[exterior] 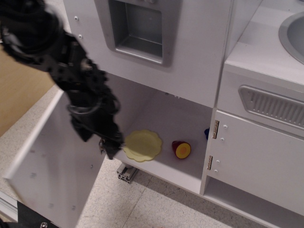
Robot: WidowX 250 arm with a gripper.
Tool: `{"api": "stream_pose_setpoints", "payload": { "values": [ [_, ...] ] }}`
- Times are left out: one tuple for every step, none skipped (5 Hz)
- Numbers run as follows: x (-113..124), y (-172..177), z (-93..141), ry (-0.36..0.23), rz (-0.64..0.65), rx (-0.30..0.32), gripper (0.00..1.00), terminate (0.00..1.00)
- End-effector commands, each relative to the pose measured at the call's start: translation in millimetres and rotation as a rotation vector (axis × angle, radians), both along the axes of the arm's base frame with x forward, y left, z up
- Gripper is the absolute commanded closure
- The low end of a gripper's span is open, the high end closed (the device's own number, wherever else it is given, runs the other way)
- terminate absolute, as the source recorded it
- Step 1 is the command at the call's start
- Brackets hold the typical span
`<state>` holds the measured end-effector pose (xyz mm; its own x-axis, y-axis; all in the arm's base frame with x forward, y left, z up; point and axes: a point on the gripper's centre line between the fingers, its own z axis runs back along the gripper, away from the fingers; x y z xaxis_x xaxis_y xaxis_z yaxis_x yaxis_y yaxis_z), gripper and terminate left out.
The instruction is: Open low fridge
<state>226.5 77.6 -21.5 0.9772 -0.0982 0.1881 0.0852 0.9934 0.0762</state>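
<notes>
- I count the low fridge (pixel 156 118) as open: its door (pixel 52 161) is swung wide to the left of the compartment, inner face toward me.
- Inside, a yellow plate (pixel 141 145) lies beside a halved plum (pixel 182 149).
- My gripper (pixel 110 145) hangs at the door's hinge edge; its jaws stand open.
- Left, I judge: only backing the arm clear.
</notes>
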Motion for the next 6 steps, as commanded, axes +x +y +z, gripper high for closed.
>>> {"api": "stream_pose_setpoints", "payload": {
  "values": [
    [4.0,40.4,14.1,-0.026,0.067,0.056,0.00,0.00],
    [3.9,45.1,14.7,-0.025,0.084,0.084,0.00,0.00],
    [3.9,45.1,14.7,-0.025,0.084,0.084,0.00,0.00],
    [3.9,45.1,14.7,-0.025,0.084,0.084,0.00,0.00],
    [3.9,45.1,14.7,-0.025,0.084,0.084,0.00,0.00],
    [3.9,45.1,14.7,-0.025,0.084,0.084,0.00,1.00]
  ]
}}
